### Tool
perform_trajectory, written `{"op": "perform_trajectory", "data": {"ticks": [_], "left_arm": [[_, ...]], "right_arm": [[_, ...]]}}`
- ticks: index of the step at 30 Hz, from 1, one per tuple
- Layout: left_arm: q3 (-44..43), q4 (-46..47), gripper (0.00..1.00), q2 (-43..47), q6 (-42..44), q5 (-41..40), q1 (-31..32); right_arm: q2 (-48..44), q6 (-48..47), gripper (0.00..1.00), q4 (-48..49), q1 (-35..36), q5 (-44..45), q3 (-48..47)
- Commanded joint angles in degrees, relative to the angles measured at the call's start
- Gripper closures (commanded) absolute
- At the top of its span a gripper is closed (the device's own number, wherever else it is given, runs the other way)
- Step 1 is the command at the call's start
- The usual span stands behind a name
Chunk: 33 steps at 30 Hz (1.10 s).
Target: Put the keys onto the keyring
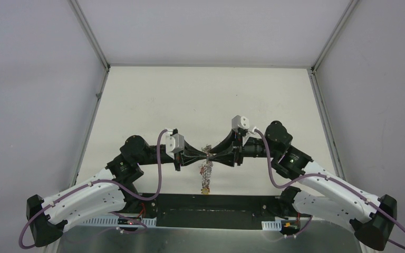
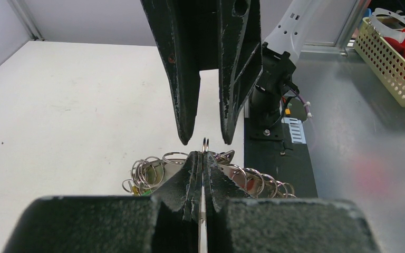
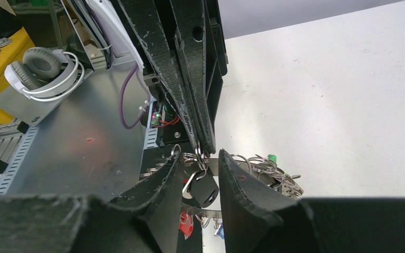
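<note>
Above the table's near middle, both grippers meet tip to tip. My left gripper [image 1: 204,156] [image 2: 203,156] is shut on the keyring [image 1: 206,176] [image 2: 150,171], whose silver band runs between its fingers. A small split ring sticks out past the tips. The ring's fringe of small rings and tags hangs below. In the right wrist view a black-headed key [image 3: 206,190] dangles from that split ring under the left gripper [image 3: 207,149]. It hangs inside my right gripper [image 3: 201,153] [image 1: 212,156] [image 2: 205,140], whose jaws stand open on either side of it. A red tag [image 3: 185,224] hangs lower down.
A black base plate [image 1: 211,211] and a steel sheet [image 1: 205,240] lie at the near edge under the hanging ring. A cream basket [image 2: 390,58] with red contents and white headphones [image 3: 42,71] sit off the table. White walls enclose the table [image 1: 205,100].
</note>
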<state>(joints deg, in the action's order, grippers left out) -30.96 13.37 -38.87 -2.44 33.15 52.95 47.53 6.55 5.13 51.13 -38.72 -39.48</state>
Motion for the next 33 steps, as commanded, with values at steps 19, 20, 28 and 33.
{"op": "perform_trajectory", "data": {"ticks": [19, 20, 28, 33], "left_arm": [[-1.65, 3.66, 0.97, 1.05, 0.39, 1.00, 0.65], [-2.35, 1.57, 0.88, 1.15, 0.93, 0.90, 0.63], [-9.34, -16.01, 0.63, -0.73, 7.27, 1.31, 0.61], [-12.23, -21.39, 0.60, -4.11, 8.97, 1.39, 0.58]], "right_arm": [[1.53, 0.63, 1.00, 3.46, 0.02, -0.52, 0.55], [1.58, 0.34, 1.00, 2.12, 0.02, -0.22, -0.08], [4.24, -5.11, 1.00, -19.83, 0.04, 2.07, -9.05], [7.11, -7.85, 1.00, -32.39, 0.02, 4.16, -15.55]]}}
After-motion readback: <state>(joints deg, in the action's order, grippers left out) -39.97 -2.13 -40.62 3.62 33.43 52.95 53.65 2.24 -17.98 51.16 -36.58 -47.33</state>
